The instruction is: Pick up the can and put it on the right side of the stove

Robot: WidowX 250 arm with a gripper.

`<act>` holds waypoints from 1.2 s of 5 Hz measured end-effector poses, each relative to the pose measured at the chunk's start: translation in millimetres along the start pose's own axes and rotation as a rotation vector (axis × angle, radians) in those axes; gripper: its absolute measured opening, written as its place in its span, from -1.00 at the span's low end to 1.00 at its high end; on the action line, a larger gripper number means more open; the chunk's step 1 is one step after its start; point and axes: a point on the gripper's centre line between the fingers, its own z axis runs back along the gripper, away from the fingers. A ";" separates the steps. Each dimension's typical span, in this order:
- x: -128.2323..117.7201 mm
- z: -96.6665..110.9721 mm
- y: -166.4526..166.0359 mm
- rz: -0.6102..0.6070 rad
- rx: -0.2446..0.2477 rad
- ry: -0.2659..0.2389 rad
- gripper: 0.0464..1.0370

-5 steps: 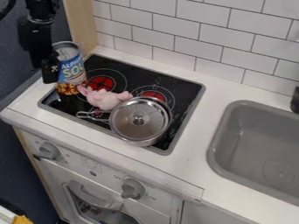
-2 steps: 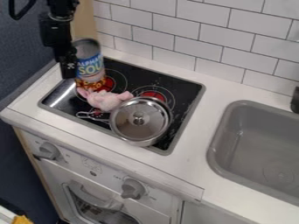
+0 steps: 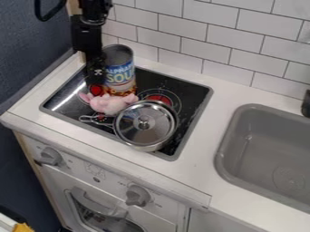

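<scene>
Camera view, pincer [image 3: 104, 81]: at the upper left, above the left rear of the stove [image 3: 195, 97]; open, pushing against the can's left side, one finger [image 3: 97, 72] against the side wall.
Camera view, can: upright or nearly so, against the open pincer, over the left rear part of the stove; lower end just behind the plush toy [image 3: 109, 104]; contact with the stove top beneath, impossible to tell.
Camera view, plush toy: pink, on the stove, between the can and the pot [image 3: 145, 124].
Camera view, pot: lidded, at the front right of the stove, beside the plush toy.
Camera view, right rear burner [image 3: 159, 99]: red-centred, just behind the pot, to the right of the can.
Camera view, sink [image 3: 260, 145]: well to the right, set into the bench [image 3: 205, 167].
Step in hand: by judgement, pushing the can rightward across the stove with the pincer open; placing not yet done.
Next move: probably rightward along the rear of the stove, staying low, bringing the can to the right rear burner.
Likely hazard: snagging the plush toy, knocking the pot, or tipping the tall can on the pot's rim.
</scene>
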 end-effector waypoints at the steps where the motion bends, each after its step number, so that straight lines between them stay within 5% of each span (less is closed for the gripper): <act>1: -17.3 2.0 6.3 -0.053 -0.002 0.005 0.93; 6: -92.9 12.7 51.6 -0.253 0.025 0.055 0.93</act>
